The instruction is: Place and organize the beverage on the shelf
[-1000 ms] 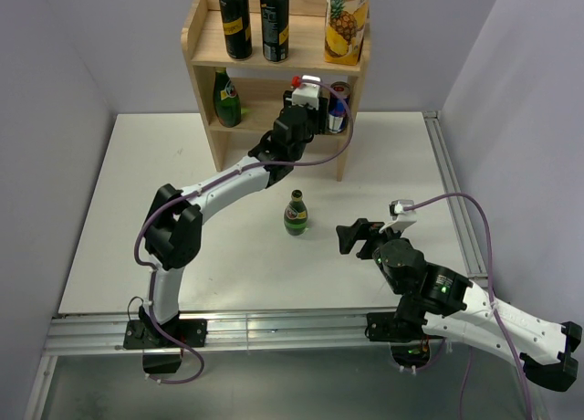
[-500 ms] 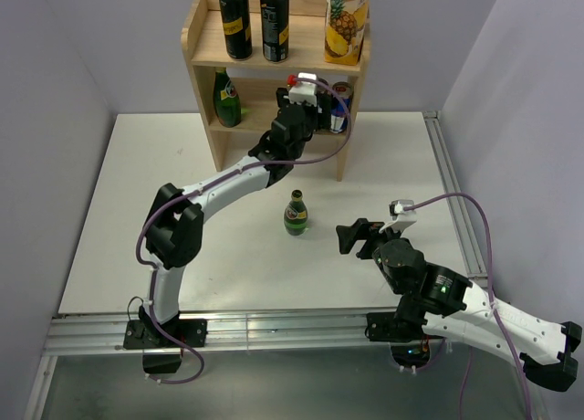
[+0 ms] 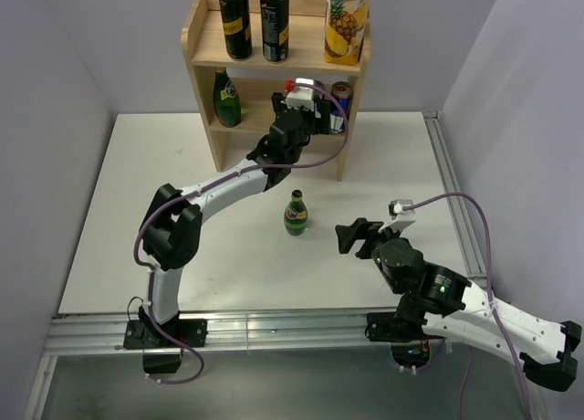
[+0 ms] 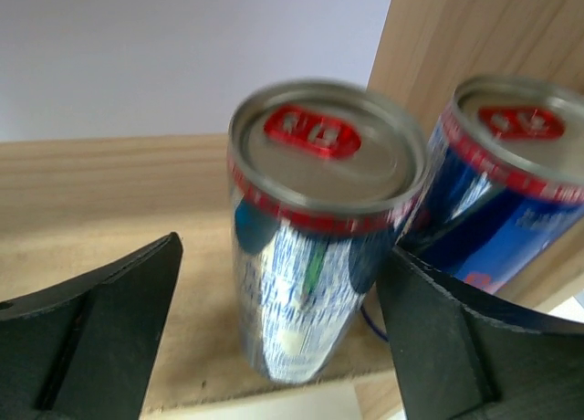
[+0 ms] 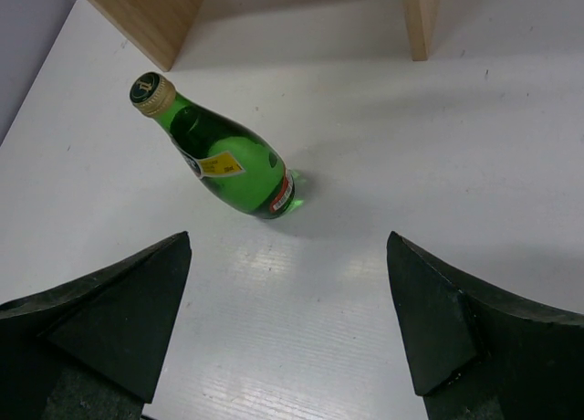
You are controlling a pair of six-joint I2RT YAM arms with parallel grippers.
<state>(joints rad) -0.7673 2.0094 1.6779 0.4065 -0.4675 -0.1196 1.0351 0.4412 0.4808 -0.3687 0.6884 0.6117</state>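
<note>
My left claw [image 4: 283,248] is spread wide at the lower tier of the shelf [image 4: 100,178], holding nothing. A blue-and-silver can [image 4: 327,146] stands upright between its fingers, closer to the right one and near the tier's front edge. A second can [image 4: 511,183] stands just beside it on the right. I judge the step is leaving this can, so I should back straight out without either finger clipping it. My right claw [image 5: 289,237], also wide open and empty, faces a green bottle [image 5: 228,164] standing on the desk [image 5: 456,146].
</note>
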